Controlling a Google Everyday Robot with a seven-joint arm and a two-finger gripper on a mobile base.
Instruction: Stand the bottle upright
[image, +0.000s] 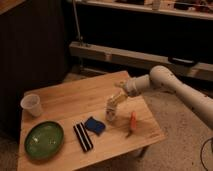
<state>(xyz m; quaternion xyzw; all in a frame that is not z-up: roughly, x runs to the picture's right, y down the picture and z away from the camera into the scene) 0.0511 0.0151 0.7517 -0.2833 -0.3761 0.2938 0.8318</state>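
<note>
The small cream-white bottle (111, 114) stands upright on the wooden table (75, 98), right of centre. My gripper (116, 100) is just above it and slightly to its right, at the end of the white arm that reaches in from the right. The gripper's tip is at or very near the bottle's top; I cannot see whether they touch.
A translucent plastic cup (31, 105) stands at the table's left edge. A green plate (44, 140) lies front left. A black striped bar (83, 137) and a blue sponge (95, 125) lie in front of the bottle. A thin orange carrot-like thing (132, 123) lies to the bottle's right.
</note>
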